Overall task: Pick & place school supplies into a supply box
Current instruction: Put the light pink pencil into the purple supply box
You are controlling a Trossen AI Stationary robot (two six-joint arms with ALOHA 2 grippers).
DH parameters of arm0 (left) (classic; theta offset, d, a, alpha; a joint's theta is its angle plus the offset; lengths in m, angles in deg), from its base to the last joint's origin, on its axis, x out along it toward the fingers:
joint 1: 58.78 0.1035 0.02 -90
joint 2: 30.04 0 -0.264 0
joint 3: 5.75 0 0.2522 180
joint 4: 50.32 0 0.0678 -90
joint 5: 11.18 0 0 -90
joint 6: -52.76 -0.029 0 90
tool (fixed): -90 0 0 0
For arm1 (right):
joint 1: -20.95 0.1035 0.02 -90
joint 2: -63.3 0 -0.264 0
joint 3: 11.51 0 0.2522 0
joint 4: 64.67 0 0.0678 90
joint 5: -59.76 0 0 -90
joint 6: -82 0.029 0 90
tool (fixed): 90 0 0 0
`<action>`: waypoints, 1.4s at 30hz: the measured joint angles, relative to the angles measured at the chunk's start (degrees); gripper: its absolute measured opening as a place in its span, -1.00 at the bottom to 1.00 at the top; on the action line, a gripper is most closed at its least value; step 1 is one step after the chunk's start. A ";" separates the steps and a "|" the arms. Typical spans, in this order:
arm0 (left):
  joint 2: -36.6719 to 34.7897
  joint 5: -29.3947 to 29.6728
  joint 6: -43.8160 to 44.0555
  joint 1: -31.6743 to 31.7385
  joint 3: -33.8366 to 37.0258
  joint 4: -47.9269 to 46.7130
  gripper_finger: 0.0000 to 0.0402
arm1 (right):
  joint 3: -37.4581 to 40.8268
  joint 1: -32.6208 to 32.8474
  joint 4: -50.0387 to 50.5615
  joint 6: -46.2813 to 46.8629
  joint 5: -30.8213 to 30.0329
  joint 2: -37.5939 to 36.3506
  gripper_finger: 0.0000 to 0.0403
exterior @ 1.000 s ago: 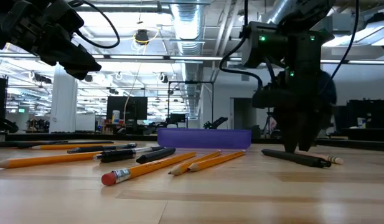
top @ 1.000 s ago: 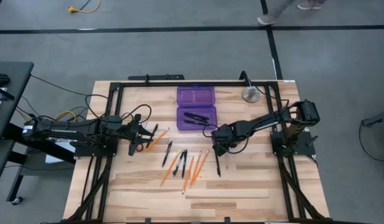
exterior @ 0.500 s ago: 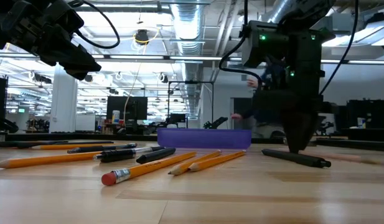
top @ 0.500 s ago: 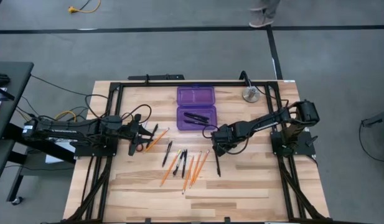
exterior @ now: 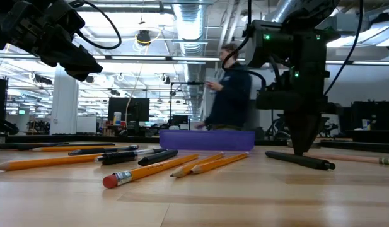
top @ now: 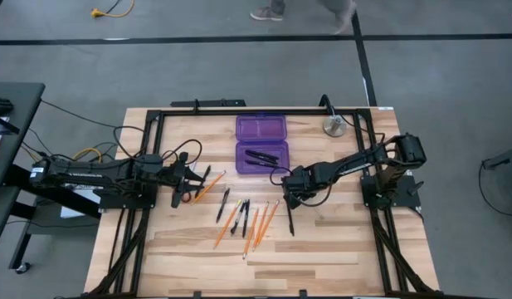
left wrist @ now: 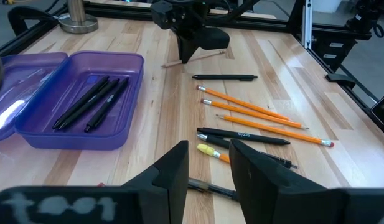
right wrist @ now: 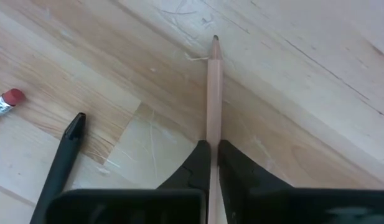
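The supply box point(top: 261, 144), a purple case lying open in two halves, sits at the table's far middle; its near half holds black pens point(left wrist: 92, 102). Orange pencils point(top: 257, 222) and black pens point(top: 241, 213) lie loose at the table's centre, and one black pen point(top: 289, 218) lies just right of them. My right gripper point(top: 290, 197) points straight down beside that pen, shut on a pale pencil point(right wrist: 213, 87) that lies on the wood. My left gripper point(left wrist: 207, 165) hovers open above the table's left side, over an orange pencil point(top: 208, 184). My right gripper pinches the pale pencil's shaft point(right wrist: 211, 135) between its two fingers, some way back from the sharpened tip point(right wrist: 215, 39). The fingers come from above, pointing down, one on each side of the shaft. The pencil lies flat on the table.
A round silver metal object point(top: 334, 126) stands at the far right, near the black frame rail. A person walks through the room behind the table point(exterior: 231, 88). Bare wood stretches along the near edge point(top: 264, 266).
My right gripper has shut its fingers on the pale pencil without moving away. The pencil has swung a little on the table, its eraser end sliding off to the side.
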 joint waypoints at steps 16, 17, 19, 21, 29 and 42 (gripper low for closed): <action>0.00 0.04 0.05 0.00 0.00 -0.02 -0.48 | -5.63 -0.11 9.02 -2.01 -5.03 -2.91 -1.00; 0.00 0.04 0.12 0.01 0.00 -0.02 -0.48 | -6.05 -0.27 9.62 -2.64 -5.43 -2.92 -1.00; 0.00 0.06 1.23 0.00 0.00 -0.02 -0.48 | -7.32 -0.73 11.97 -3.98 -6.65 -2.86 -1.00; 0.00 0.05 1.92 0.00 0.00 -0.02 -0.48 | -9.18 -1.29 12.66 -5.66 -7.99 -2.88 -1.00; 0.00 0.04 4.49 0.00 0.00 0.00 -0.48 | -16.66 -6.63 13.80 -18.00 -12.08 -2.99 -0.99; 0.00 0.04 10.08 0.02 0.00 -0.06 -0.48 | -26.74 -16.48 7.18 -37.68 -12.12 -2.10 -1.00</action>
